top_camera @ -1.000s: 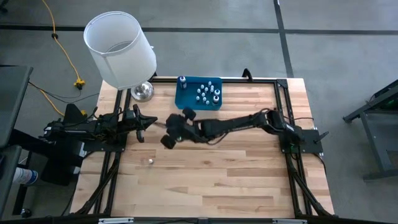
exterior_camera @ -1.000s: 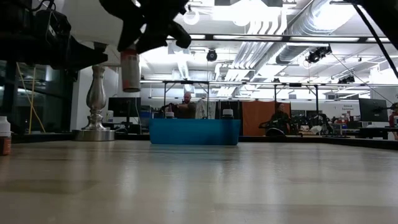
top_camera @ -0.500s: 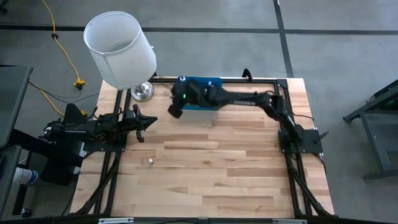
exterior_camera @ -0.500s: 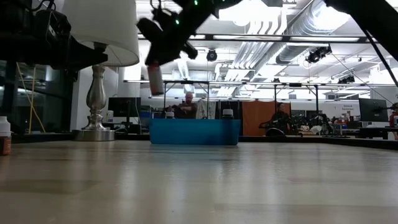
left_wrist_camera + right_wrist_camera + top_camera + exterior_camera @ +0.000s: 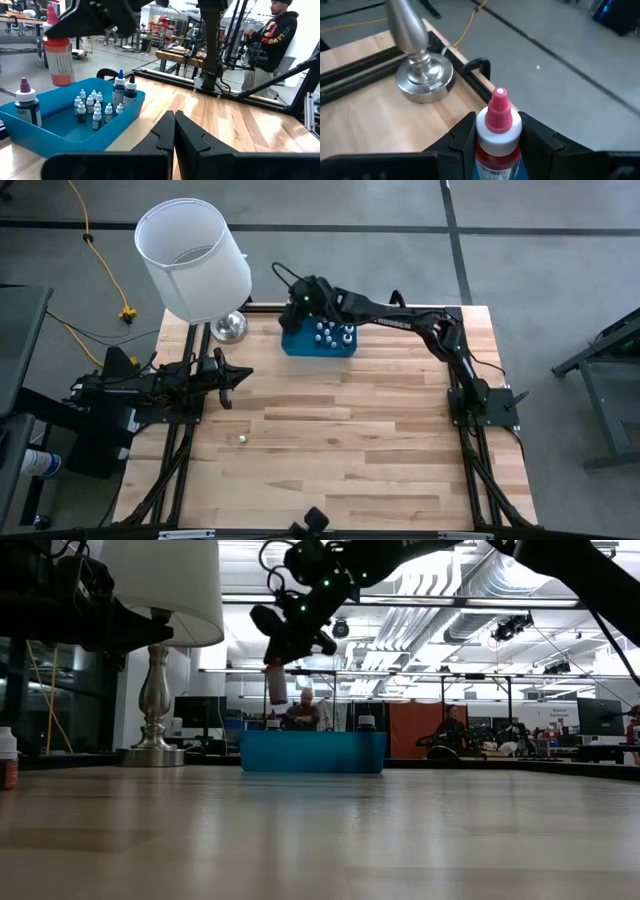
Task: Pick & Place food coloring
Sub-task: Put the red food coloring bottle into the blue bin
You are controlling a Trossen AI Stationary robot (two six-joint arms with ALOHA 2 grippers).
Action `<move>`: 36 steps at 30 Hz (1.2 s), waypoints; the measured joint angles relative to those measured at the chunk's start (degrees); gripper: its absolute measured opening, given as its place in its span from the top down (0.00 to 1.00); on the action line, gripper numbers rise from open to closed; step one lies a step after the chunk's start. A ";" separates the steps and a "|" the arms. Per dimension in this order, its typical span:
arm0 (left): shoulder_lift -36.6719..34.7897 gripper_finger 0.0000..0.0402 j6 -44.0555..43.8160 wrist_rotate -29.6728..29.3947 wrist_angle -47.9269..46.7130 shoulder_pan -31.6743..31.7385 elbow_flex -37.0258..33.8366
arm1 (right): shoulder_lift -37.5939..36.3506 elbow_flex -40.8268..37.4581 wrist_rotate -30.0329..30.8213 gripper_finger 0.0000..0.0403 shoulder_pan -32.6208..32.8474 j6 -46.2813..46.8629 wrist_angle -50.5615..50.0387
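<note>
A white-shaded lamp [image 5: 193, 258] stands at the upper left of the high view, its shiny metal base [image 5: 229, 327] on the wooden bench [image 5: 340, 440]. A yellow cable [image 5: 97, 242] crosses the floor beyond. A person [image 5: 272, 42] stands behind the bench.

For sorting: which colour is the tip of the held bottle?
Pink, on the bottle; the right wrist view shows it best.

Bright, even overhead light; ceiling-lamp glare [image 5: 420, 560] behind silhouetted arms; blurred tabletop [image 5: 320, 840] up close.
</note>
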 joint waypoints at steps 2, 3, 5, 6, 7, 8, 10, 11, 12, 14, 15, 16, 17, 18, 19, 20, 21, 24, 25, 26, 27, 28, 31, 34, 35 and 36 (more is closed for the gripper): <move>-0.01 1.00 0.00 0.00 0.00 0.01 -0.01 | 1.10 0.00 0.08 0.72 -0.52 2.26 1.44; -0.01 1.00 0.00 -0.02 0.02 0.02 -0.02 | 1.56 0.00 0.10 0.72 -0.66 3.30 3.00; 0.01 1.00 0.00 -0.02 0.00 0.01 -0.01 | 2.67 -0.02 1.48 0.72 -0.63 4.41 4.28; 0.01 1.00 0.00 -0.01 0.00 0.01 -0.01 | 3.06 -0.02 2.34 0.72 -0.62 4.72 5.57; 0.01 1.00 0.00 -0.09 0.00 0.00 -0.01 | 3.46 -0.02 3.20 0.72 -0.54 5.17 6.06; 0.01 1.00 0.00 -0.09 0.00 0.01 -0.02 | 3.70 -0.02 4.29 0.72 -0.43 5.70 6.10; 0.01 1.00 0.00 -0.09 0.00 0.02 -0.01 | 4.42 -0.02 6.09 0.72 -0.06 7.10 6.81; 0.01 1.00 0.00 -0.04 0.00 0.01 -0.01 | 4.70 0.00 7.49 0.72 0.16 7.49 6.91; 0.01 1.00 0.00 0.12 0.00 0.01 -0.01 | 5.09 -0.02 8.66 0.72 0.41 7.64 6.79; 0.01 1.00 0.00 0.20 0.00 0.02 0.00 | 5.90 -0.02 11.19 0.72 0.96 7.96 7.94; 0.01 1.00 0.00 0.22 0.00 0.00 0.00 | 6.31 -0.02 12.00 0.72 1.26 8.68 8.12; 0.01 1.00 0.00 0.24 0.00 0.00 -0.02 | 6.70 -0.02 12.91 0.72 1.56 9.44 8.93; 0.01 1.00 0.00 0.28 0.00 0.02 -0.02 | 6.98 -0.02 13.54 0.72 1.86 10.12 9.44; 0.01 1.00 0.00 0.33 0.00 0.02 0.00 | 7.43 -0.02 14.54 0.72 2.20 10.54 9.65; 0.01 1.00 0.00 0.43 0.00 0.01 -0.02 | 7.65 -0.02 15.65 0.72 2.48 11.18 9.87; 0.01 1.00 0.00 0.54 -0.02 0.01 -0.01 | 7.72 -0.02 16.39 0.72 2.65 11.79 9.52; 0.01 1.00 0.00 0.60 -0.02 0.01 -0.01 | 7.81 -0.02 17.50 0.72 2.90 12.50 9.28; 0.01 1.00 0.00 1.73 -0.04 0.00 -0.01 | 8.38 0.01 21.40 0.72 3.51 14.63 9.84; 0.01 1.00 0.00 2.23 -0.04 0.00 -0.02 | 8.65 0.00 21.99 0.72 3.66 15.61 9.71; 0.01 1.00 -0.02 3.02 -0.02 0.02 -0.02 | 9.25 0.00 22.57 0.72 3.75 16.92 10.24; -0.01 1.00 0.00 3.47 -0.02 0.00 -0.01 | 9.57 0.00 22.69 0.72 3.79 18.15 10.44; -0.19 1.00 -0.02 3.99 -0.06 0.00 0.00 | 10.00 0.00 22.55 0.72 3.84 19.08 10.06; -0.35 1.00 -0.01 5.22 -0.01 0.01 -0.02 | 11.32 0.00 23.45 0.72 3.99 20.76 10.14; -0.36 1.00 -0.02 7.53 -0.55 0.02 -0.02 | 12.01 0.00 23.68 0.72 3.99 23.68 10.08; -0.36 1.00 -0.01 7.95 -0.74 0.02 -0.01 | 12.15 0.00 23.70 0.72 3.99 24.44 9.92; -0.36 1.00 -0.02 8.42 -1.08 0.02 -0.02 | 12.22 0.00 23.97 0.72 3.99 25.06 9.78</move>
